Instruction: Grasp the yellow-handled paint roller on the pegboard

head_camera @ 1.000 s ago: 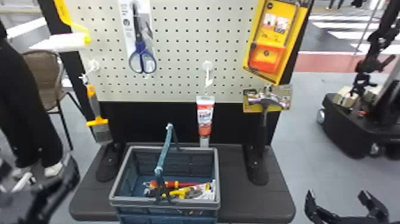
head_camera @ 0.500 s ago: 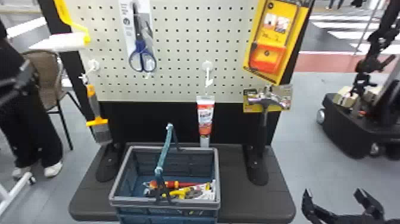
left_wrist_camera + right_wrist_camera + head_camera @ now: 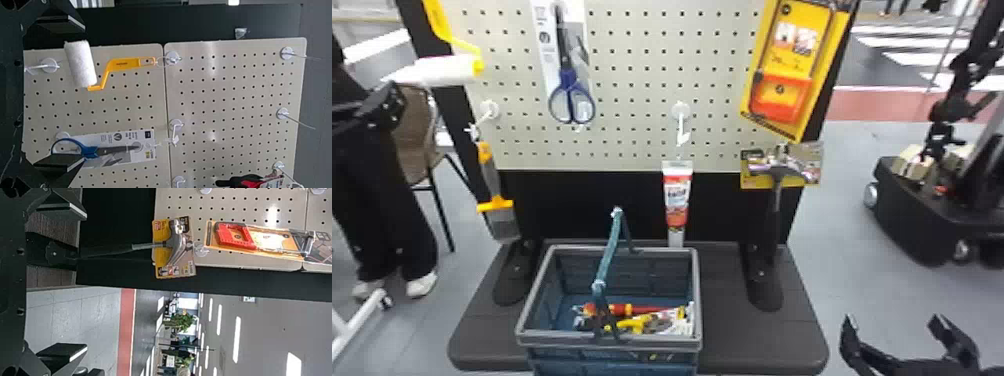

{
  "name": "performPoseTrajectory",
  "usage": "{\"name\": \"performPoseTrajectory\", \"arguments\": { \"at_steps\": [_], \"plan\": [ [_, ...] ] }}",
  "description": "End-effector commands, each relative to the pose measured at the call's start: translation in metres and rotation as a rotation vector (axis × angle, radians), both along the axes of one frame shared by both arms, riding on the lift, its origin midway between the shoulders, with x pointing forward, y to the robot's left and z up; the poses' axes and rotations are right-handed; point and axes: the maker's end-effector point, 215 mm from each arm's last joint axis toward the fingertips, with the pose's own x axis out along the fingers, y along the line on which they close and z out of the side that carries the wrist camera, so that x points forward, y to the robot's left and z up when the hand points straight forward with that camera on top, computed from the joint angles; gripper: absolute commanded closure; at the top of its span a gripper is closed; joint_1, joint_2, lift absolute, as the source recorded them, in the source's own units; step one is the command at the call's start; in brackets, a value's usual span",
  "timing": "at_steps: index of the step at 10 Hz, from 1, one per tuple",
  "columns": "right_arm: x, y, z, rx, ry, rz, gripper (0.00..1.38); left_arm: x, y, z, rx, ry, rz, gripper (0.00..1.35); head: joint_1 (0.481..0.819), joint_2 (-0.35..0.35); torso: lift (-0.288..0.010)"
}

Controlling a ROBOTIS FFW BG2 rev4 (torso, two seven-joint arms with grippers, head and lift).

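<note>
roller: yellow-handled paint roller (image 3: 434, 70) hangs at the top left corner of the pegboard (image 3: 642, 75), handle end on a white hook (image 3: 171, 58), white sleeve low and reaching past the board's left edge in the head view
roller contact: nothing touches it
left gripper: left gripper (image 3: 78, 94) is raised in front of the board with its fingers spread wide; in its wrist view the roller lies between the two finger lines, nearer one finger and farther off (not gripped); in the head view a black part at the left edge, a little below the sleeve, looks like this gripper
right gripper: right gripper (image 3: 897, 340) is low at the bottom right of the head view, off the table's right end, fingers spread apart, holding nothing
scissors: blue-handled scissors (image 3: 571, 95) on a card, hung right of the roller
brush: brush with a yellow band (image 3: 494, 200) hangs below the roller at the board's left edge
tube: red and white tube (image 3: 677, 195) hangs under the middle hook
hammer: carded hammer (image 3: 774, 170) at the lower right of the board, handle down
carded tool: yellow card with an orange tool (image 3: 789, 65) at the upper right, tilted
basket: grey-rimmed blue basket (image 3: 532, 310) on the black table (image 3: 767, 340), handle up, small tools inside
</note>
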Motion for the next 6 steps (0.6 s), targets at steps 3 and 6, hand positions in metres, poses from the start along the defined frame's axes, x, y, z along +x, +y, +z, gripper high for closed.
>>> {"name": "performPoseTrajectory", "arguments": {
  "at_steps": [3,6],
  "plan": [
    [0.002,0.001,0.003,-0.001,-0.008,0.005,0.12,0.045,0.05,0.006,-0.062,0.018,-0.085,0.14,0.549,0.0,-0.1],
    [0.004,0.002,0.004,-0.002,-0.009,0.008,0.12,0.077,0.061,0.017,-0.081,0.067,-0.179,0.14,0.549,0.0,-0.1]
  ]
}}
